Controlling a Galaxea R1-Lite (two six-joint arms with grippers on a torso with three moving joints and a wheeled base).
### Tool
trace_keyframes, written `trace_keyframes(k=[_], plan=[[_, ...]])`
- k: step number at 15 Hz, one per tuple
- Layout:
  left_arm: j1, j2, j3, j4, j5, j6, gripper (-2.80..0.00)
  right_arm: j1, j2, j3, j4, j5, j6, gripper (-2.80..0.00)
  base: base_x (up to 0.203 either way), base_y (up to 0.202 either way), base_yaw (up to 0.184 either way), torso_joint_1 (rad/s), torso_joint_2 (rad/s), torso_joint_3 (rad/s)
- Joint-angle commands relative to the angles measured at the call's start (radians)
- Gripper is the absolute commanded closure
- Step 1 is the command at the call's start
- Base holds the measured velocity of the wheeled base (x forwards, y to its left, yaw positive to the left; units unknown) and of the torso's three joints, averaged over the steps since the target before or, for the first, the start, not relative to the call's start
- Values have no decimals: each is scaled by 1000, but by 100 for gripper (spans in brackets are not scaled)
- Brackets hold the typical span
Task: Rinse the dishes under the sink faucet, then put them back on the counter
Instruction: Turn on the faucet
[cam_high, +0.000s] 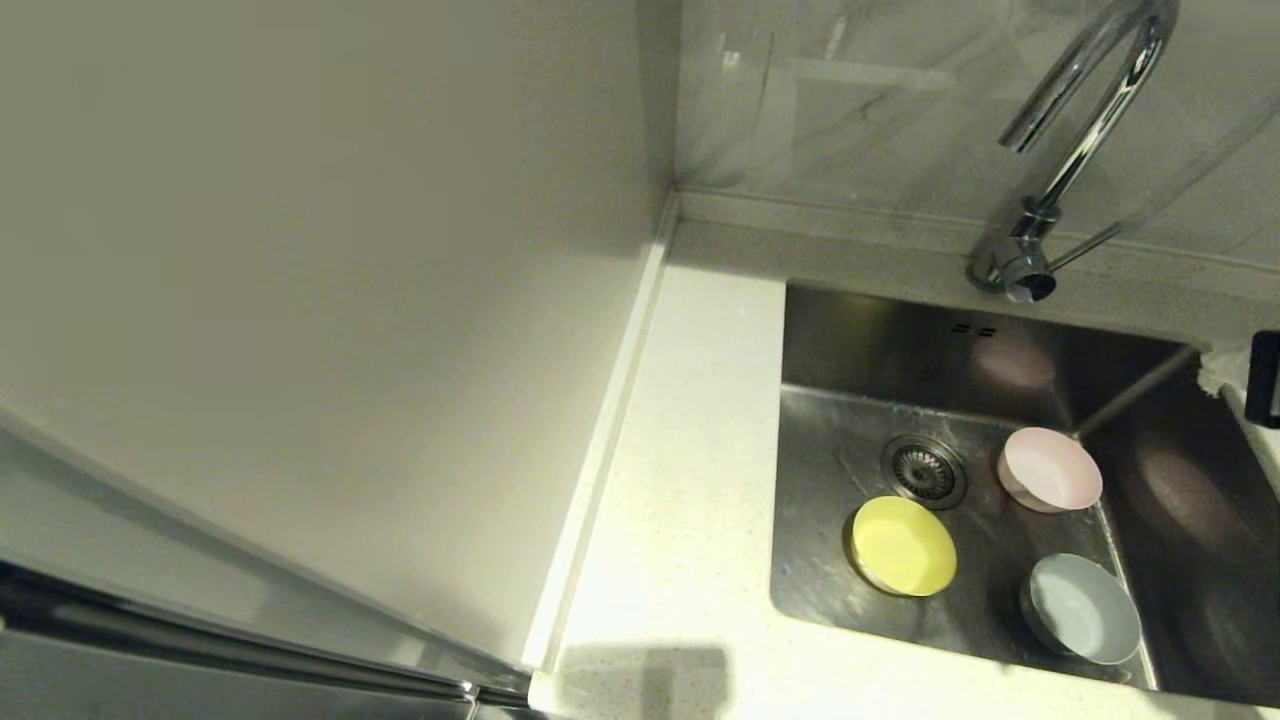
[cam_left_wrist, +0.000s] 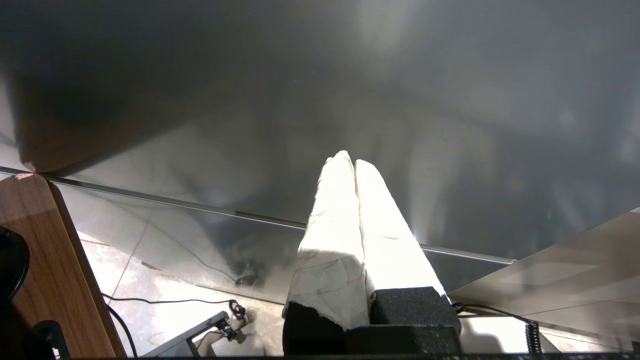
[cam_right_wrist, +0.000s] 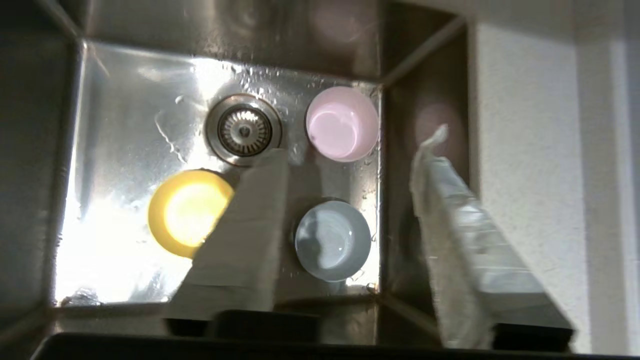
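Observation:
Three bowls sit upright on the floor of the steel sink (cam_high: 850, 350): pink (cam_high: 1050, 468) at the back right, yellow (cam_high: 903, 546) in front of the drain (cam_high: 923, 471), and grey (cam_high: 1085, 608) at the front right. The chrome faucet (cam_high: 1085, 120) rises behind the sink with no water coming from its spout. My right gripper (cam_right_wrist: 356, 147) hangs open and empty high over the sink's right side. The grey bowl (cam_right_wrist: 332, 240) shows between its fingers, the pink bowl (cam_right_wrist: 341, 123) beyond it and the yellow bowl (cam_right_wrist: 185, 212) off to one side. My left gripper (cam_left_wrist: 348, 159) is shut on nothing, parked away from the sink.
The white speckled counter (cam_high: 690, 480) runs along the sink's left side and front. A plain white upright panel (cam_high: 300, 300) stands left of it, and a marble wall (cam_high: 850, 100) lies behind. Water drops lie around the drain (cam_right_wrist: 243, 129). A black part (cam_high: 1262, 378) shows at the right edge.

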Motion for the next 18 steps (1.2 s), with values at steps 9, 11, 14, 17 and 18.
trace_keyframes(k=[9, 11, 14, 17, 18], plan=[[0, 0, 3, 0, 0, -1, 0, 176, 427, -530, -12, -136, 0, 0, 0, 0, 0, 0, 0, 0], [0, 0, 3, 0, 0, -1, 0, 174, 483, -550, -69, -175, 0, 0, 0, 0, 0, 0, 0, 0], [0, 0, 3, 0, 0, -1, 0, 171, 501, -549, -87, -257, -5, 0, 0, 0, 0, 0, 0, 0], [0, 0, 3, 0, 0, -1, 0, 165, 501, -549, -87, -319, -37, 0, 0, 0, 0, 0, 0, 0], [0, 0, 3, 0, 0, -1, 0, 165, 501, -552, -90, -321, -38, 0, 0, 0, 0, 0, 0, 0]])
